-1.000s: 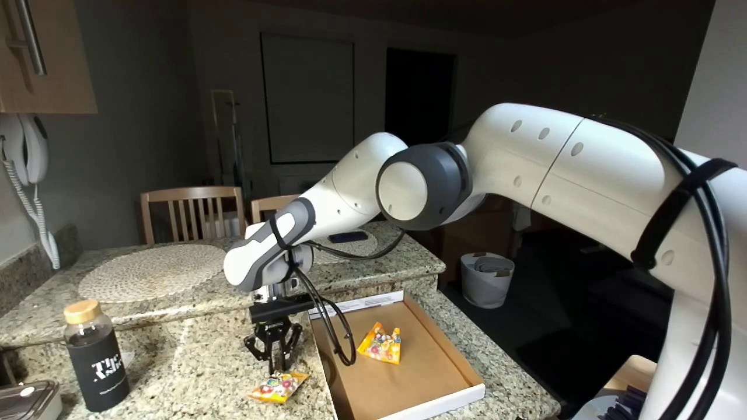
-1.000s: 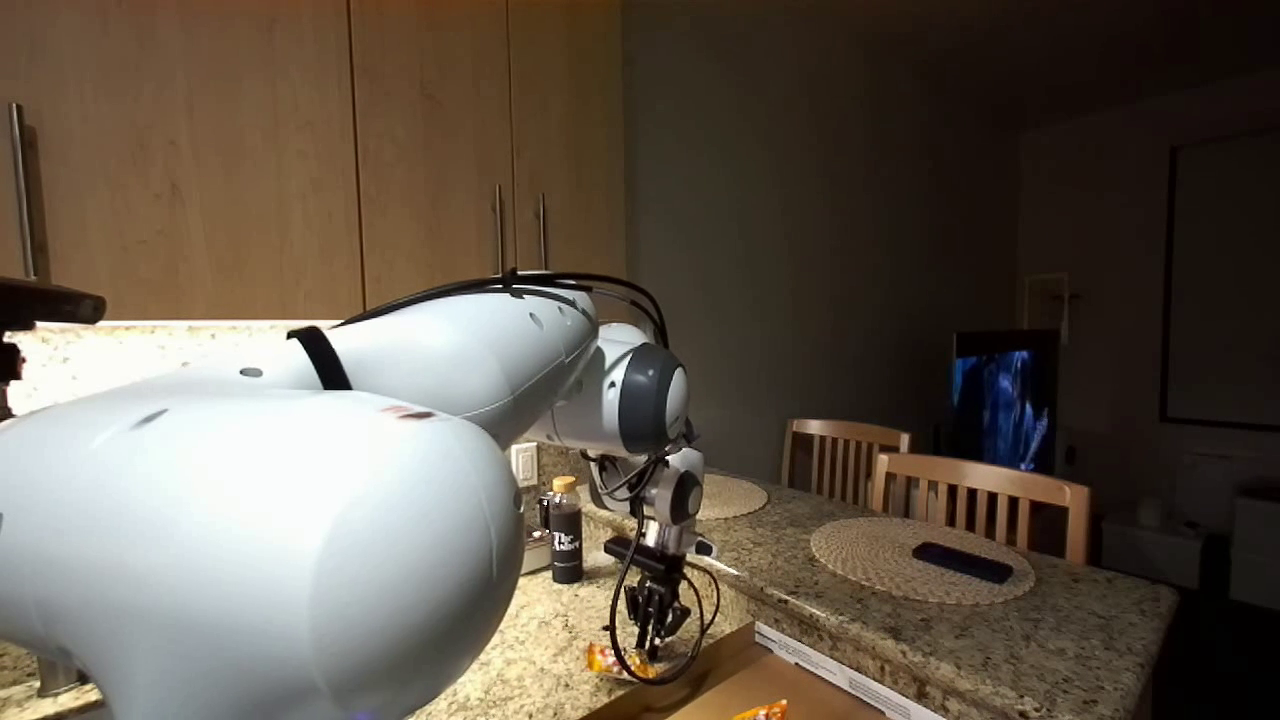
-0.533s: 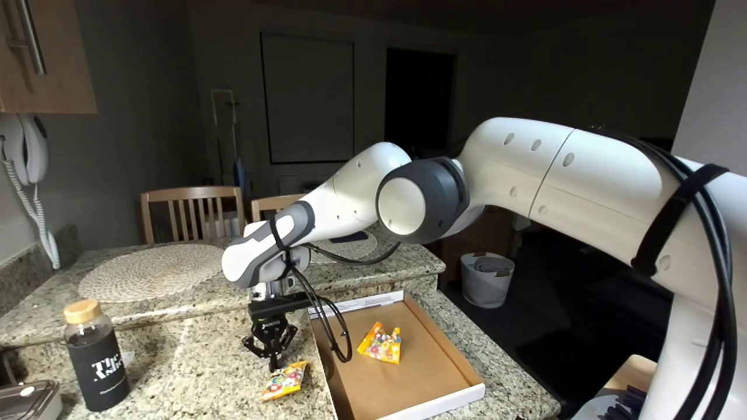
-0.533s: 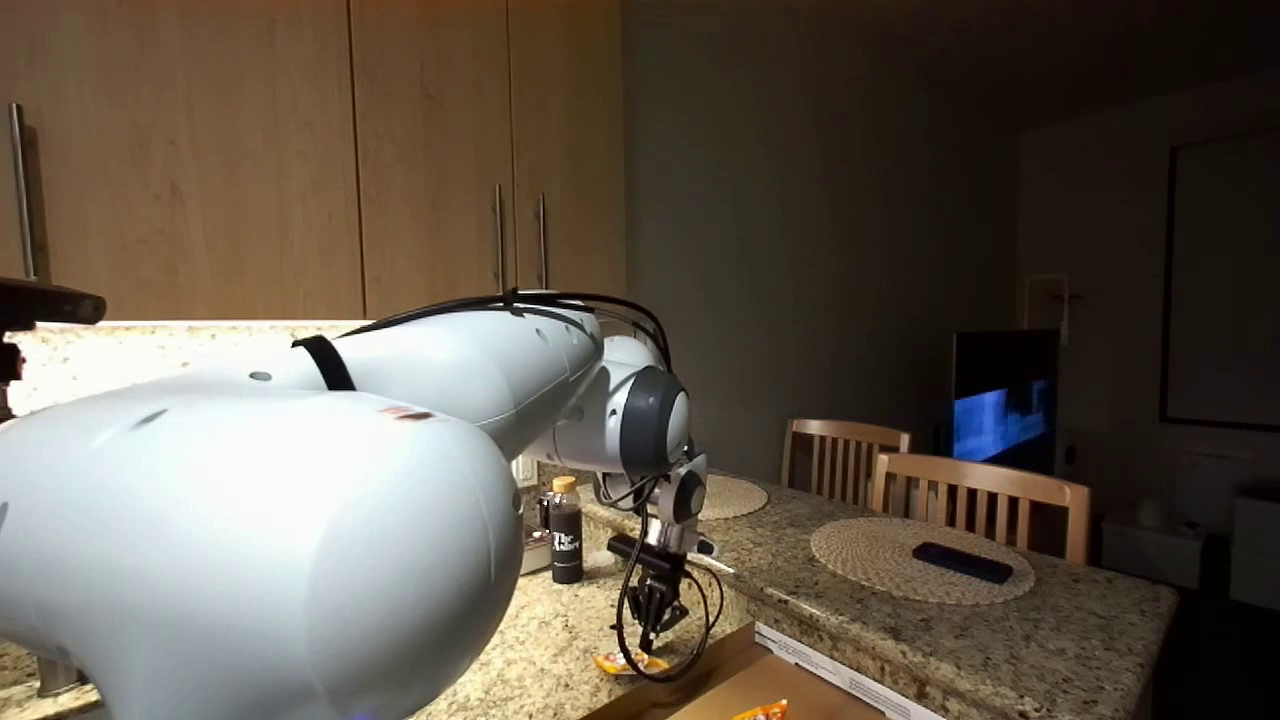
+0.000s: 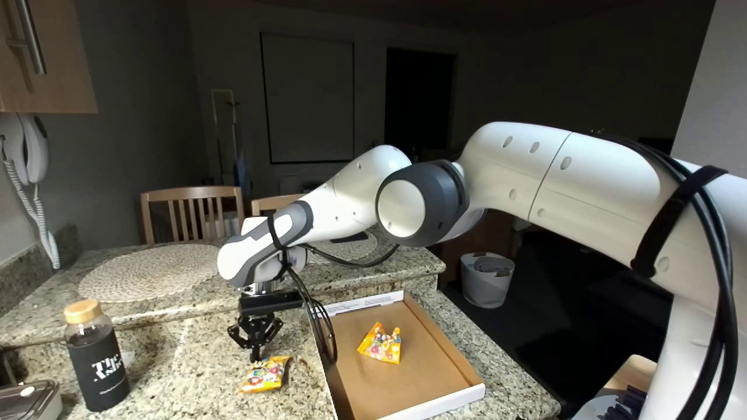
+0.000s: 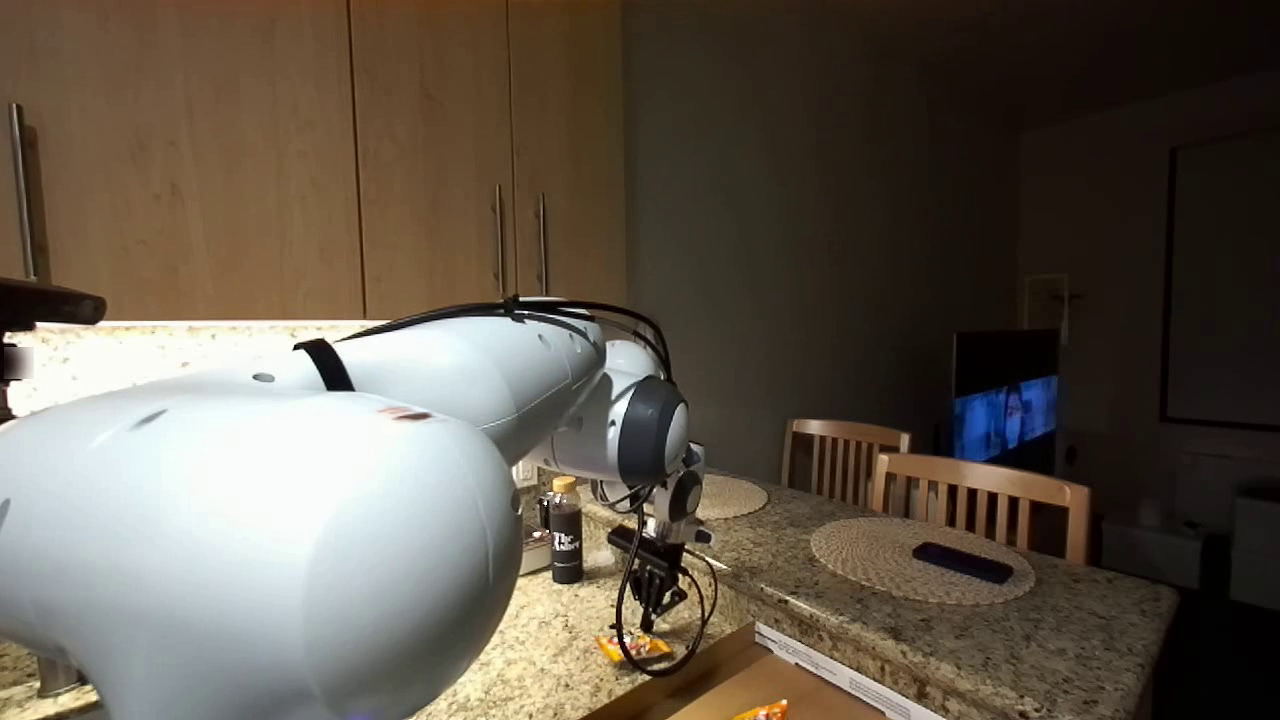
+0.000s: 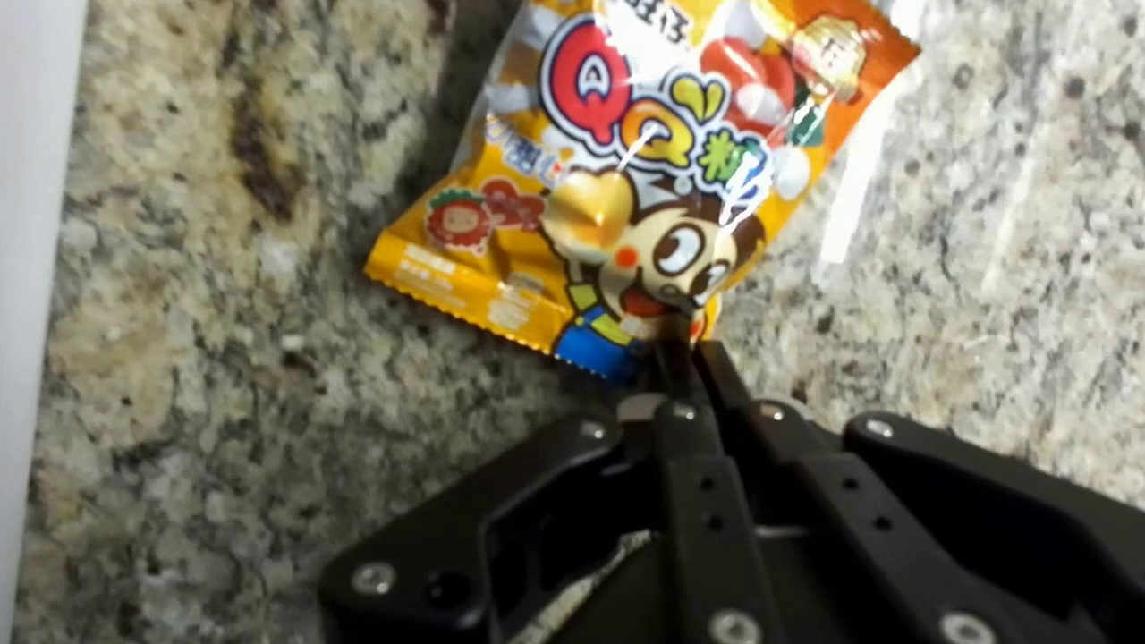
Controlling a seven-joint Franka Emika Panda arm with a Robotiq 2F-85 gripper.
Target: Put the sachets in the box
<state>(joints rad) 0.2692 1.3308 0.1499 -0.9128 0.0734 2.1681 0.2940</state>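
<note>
Wrist view: the loose sachet lies on the worktop just ahead of the pincer, whose jaws are together and appear clamped on its near corner. Within the last second, as seen in an exterior view, this sachet has turned and then trailed the pincer, shifting away from the box, which stands beside the pincer and apart from it. Such trailing suggests that a grip has been taken, with lift and transfer left to do. The boxed sachet lies farther from the pincer, on the box's side. How much foil is caught cannot be told, the jaws masking the corner; the loose sachet's far end leaves the wrist view. In an exterior view, a cable looping near the pincer crosses the loose sachet, and the lower edge cuts off much of the box and boxed sachet.
</note>
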